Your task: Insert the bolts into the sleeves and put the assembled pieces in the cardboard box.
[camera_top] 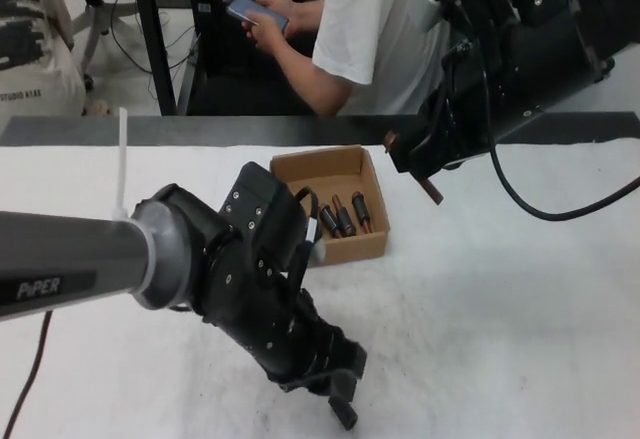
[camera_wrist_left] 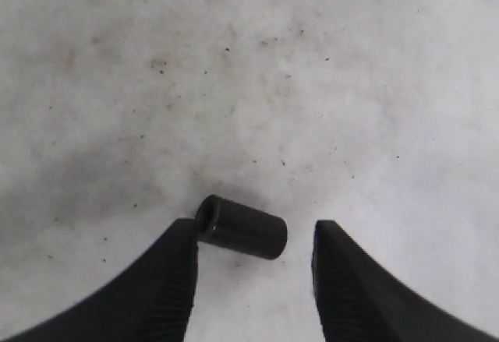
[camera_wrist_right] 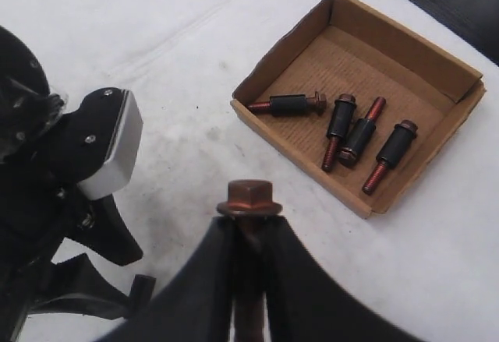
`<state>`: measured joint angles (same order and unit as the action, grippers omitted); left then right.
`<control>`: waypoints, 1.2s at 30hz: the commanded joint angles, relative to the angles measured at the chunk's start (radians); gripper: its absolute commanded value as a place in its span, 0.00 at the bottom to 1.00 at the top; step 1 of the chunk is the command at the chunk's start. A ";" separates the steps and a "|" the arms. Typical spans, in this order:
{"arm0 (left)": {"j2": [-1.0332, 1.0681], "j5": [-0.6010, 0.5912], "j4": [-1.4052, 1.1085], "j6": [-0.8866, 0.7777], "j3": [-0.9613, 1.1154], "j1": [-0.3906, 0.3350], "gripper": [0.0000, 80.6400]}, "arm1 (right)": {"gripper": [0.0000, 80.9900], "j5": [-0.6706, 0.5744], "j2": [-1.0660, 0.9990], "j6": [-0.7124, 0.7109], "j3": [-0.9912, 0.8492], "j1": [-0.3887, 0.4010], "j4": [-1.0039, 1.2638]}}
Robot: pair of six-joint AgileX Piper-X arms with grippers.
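Left gripper [camera_wrist_left: 255,237] spread wide around a sleeve [camera_wrist_left: 242,227]; right gripper [camera_wrist_right: 249,237] clamped on a bolt [camera_wrist_right: 249,200]

The black sleeve lies on its side on the white bench cover [camera_wrist_left: 249,61], between the left fingers, with one end against one of them. Dark specks and grey smudges mark the cover. The bolt's copper-coloured flanged head sticks out past the right fingertips. Near it, the cardboard box [camera_wrist_right: 398,50] holds four assembled pieces [camera_wrist_right: 290,104]. A dark strip [camera_top: 200,129] edges the bench's far side, and pale floor [camera_top: 150,79] lies beyond.

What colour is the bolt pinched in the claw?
The bolt is coppery brown, clearest in the right wrist view.
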<state>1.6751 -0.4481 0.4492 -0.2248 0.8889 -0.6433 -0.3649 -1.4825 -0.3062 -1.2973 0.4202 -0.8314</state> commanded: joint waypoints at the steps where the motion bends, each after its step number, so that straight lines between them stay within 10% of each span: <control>1: -0.003 0.039 0.085 0.195 0.037 0.003 0.55 | 0.01 -0.016 0.011 -0.001 -0.010 -0.003 -0.002; 8: -0.003 0.316 0.321 0.751 0.147 0.003 0.55 | 0.01 -0.057 0.011 -0.001 -0.010 -0.003 -0.002; 17: -0.003 0.243 0.296 1.293 0.191 -0.018 0.55 | 0.01 -0.083 0.011 -0.001 -0.010 -0.003 -0.002; 36: 0.086 0.231 0.304 1.751 0.191 -0.061 0.47 | 0.01 -0.146 0.011 -0.001 -0.010 -0.003 -0.002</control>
<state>1.7504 -0.2253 0.7481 1.5117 1.0724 -0.7005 -0.4926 -1.4825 -0.3062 -1.2973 0.4202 -0.8314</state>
